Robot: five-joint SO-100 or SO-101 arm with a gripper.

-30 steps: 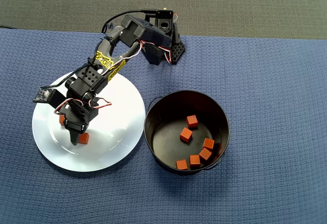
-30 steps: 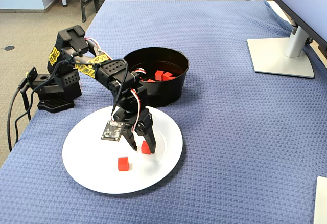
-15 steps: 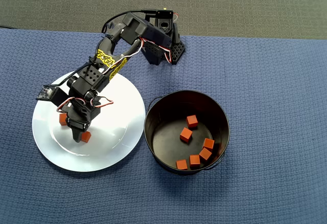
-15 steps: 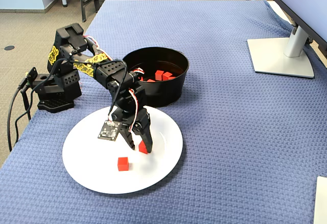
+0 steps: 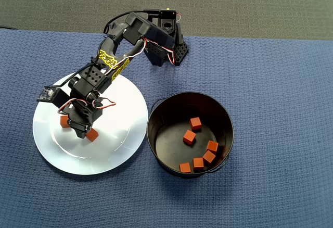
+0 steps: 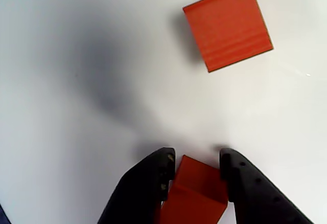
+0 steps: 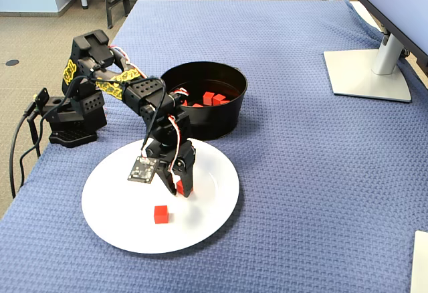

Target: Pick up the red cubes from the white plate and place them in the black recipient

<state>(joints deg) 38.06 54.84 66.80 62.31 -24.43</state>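
- White plate (image 5: 117,150) on the desk: one loose red cube (image 6: 228,26) lies on it.
- Black pot (image 5: 226,118): holds six cubes.
- Pincer (image 6: 196,163): pinching a red cube (image 6: 196,189), which sits tilted between the jaws; risk of slipping during the lift.

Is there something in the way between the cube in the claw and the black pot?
Nothing visible. The claw grips one cube over the plate. The pot stands right beside the plate, with bare plate and cloth between. The other cube lies on the far side. Only the pot's wall has to be cleared.
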